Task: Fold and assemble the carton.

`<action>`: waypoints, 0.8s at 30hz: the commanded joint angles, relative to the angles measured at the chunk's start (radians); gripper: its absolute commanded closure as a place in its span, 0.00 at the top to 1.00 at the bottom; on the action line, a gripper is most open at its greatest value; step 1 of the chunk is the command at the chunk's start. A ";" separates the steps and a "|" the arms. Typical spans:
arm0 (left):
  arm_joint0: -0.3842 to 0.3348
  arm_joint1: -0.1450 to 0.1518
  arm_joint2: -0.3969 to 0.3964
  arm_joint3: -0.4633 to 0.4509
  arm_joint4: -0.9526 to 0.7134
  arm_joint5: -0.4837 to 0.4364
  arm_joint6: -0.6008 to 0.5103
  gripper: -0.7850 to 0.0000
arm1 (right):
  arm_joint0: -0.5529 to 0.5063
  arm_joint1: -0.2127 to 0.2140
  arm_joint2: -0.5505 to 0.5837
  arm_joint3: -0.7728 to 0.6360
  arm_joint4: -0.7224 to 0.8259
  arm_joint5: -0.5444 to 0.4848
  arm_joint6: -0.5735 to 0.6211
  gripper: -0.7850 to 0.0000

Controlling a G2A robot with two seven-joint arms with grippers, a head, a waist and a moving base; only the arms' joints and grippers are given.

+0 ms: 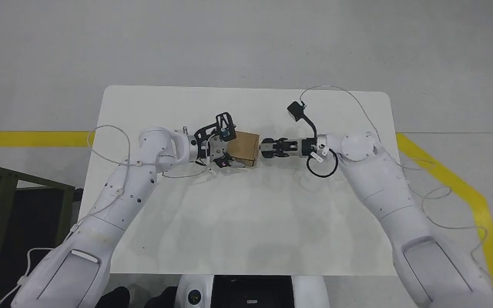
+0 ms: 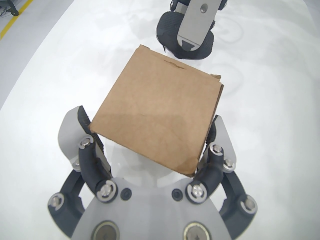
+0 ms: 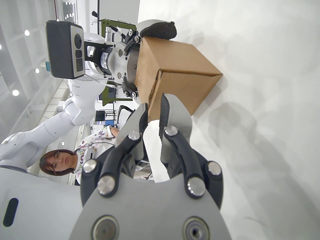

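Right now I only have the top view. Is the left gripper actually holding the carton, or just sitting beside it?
Observer: Holding. In the left wrist view the left gripper has a finger pressed on each of two opposite sides of the carton.
Operator: Is the side facing the other arm closed?
Observer: Not fully. The right wrist view shows a flap edge standing slightly open there, just ahead of the right gripper.
Operator: Top face?
Observer: Flat and closed, seen from the left wrist.

One carton (image 1: 248, 144), two claws (image 1: 230, 143) (image 1: 265, 148), one table (image 1: 254, 223)
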 commanded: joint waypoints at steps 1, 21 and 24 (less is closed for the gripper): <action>0.000 0.000 0.000 0.000 0.000 0.000 0.000 1.00 | -0.001 -0.001 -0.004 -0.005 -0.010 0.009 -0.004 0.04; 0.001 0.000 -0.004 0.000 -0.003 0.001 0.006 1.00 | 0.025 -0.028 -0.055 0.004 -0.040 0.018 -0.022 0.04; 0.002 0.001 -0.011 0.001 -0.010 0.001 0.013 1.00 | 0.027 -0.027 -0.049 0.006 -0.043 0.015 -0.023 0.07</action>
